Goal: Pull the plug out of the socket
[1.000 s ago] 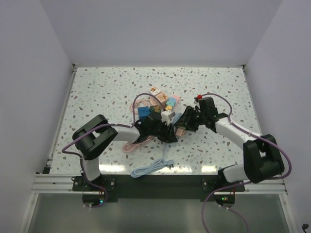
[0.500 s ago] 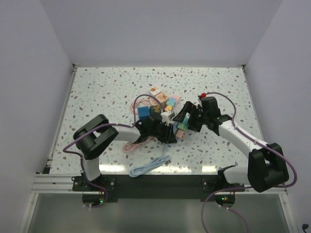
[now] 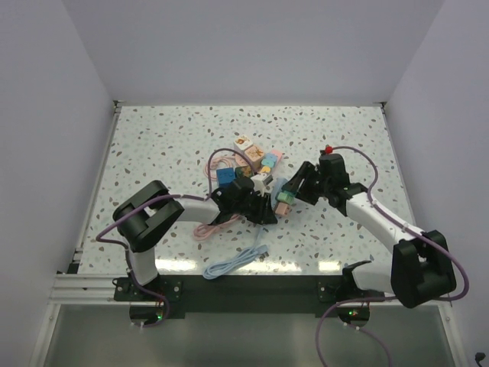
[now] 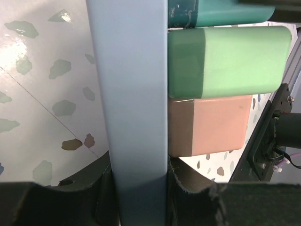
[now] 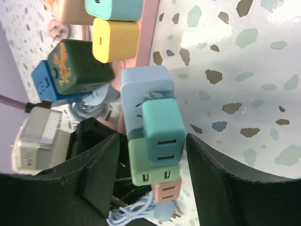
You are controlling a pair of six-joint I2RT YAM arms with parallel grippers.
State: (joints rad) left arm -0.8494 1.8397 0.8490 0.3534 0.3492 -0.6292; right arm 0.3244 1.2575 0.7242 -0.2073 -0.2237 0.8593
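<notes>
The socket is a light blue power strip point(image 4: 136, 94), and my left gripper point(image 4: 138, 188) is shut on its sides. Three plugs stick out of it in a row: teal point(image 5: 162, 125), green point(image 5: 153, 169) and salmon point(image 5: 167, 190). In the left wrist view the green plug point(image 4: 225, 61) and the salmon plug point(image 4: 209, 125) fill the right side. My right gripper point(image 5: 153, 162) is open. Its fingers point(image 5: 99, 169) stand either side of the teal and green plugs, with a gap on both sides. From above, the left gripper point(image 3: 260, 208) and the right gripper point(image 3: 294, 191) meet at the strip point(image 3: 280, 186).
A pink power strip point(image 3: 269, 159) with yellow and teal plugs lies just behind. A blue cube adapter point(image 3: 226, 176), a dark green one point(image 5: 80, 68) and a white one point(image 3: 261, 180) crowd beside it. A light blue cable point(image 3: 237, 264) and a pink cable point(image 3: 206, 228) trail toward the near edge.
The right gripper has let go and opened, then narrowed a little, and its arm has shifted back to the right. The left gripper has stayed clamped on the strip.
</notes>
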